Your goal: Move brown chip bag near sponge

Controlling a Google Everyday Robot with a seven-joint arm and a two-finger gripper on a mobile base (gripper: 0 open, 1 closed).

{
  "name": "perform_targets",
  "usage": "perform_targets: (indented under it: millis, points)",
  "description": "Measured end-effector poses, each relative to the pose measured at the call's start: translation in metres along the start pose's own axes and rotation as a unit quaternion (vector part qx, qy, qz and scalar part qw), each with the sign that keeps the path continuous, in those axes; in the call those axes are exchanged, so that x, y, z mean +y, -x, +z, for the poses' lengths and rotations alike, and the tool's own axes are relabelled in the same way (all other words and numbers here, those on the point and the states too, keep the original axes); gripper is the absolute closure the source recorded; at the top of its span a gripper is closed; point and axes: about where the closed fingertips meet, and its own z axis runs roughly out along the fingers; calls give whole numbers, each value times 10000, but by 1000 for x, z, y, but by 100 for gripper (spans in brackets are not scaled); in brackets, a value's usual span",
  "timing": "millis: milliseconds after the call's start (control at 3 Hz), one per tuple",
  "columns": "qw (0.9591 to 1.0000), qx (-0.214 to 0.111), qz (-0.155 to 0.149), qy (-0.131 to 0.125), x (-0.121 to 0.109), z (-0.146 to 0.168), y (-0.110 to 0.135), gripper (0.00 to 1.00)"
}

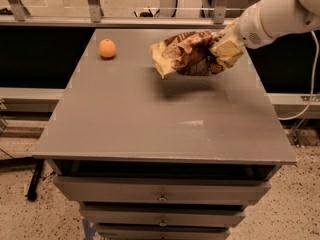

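Right now my gripper is clamped on the right end of the brown chip bag, holding it in the air over the far right part of the table, its shadow on the top below. The arm reaches in from the right. An orange sits well apart at the far left

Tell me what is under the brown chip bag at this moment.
Bare table carrying its shadow: the hand, shut on the brown chip bag, holds it in the air near the far right corner. No sponge shows; bag or hand may hide it.
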Motion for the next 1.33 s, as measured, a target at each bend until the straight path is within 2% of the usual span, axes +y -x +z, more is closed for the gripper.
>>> perform_targets:
  millis: [667,1333]
  points:
    - [9976,-440,-177,-501,-88,65,29,100]
    - [9931,-758,-469,-761,-138,120,68,100]
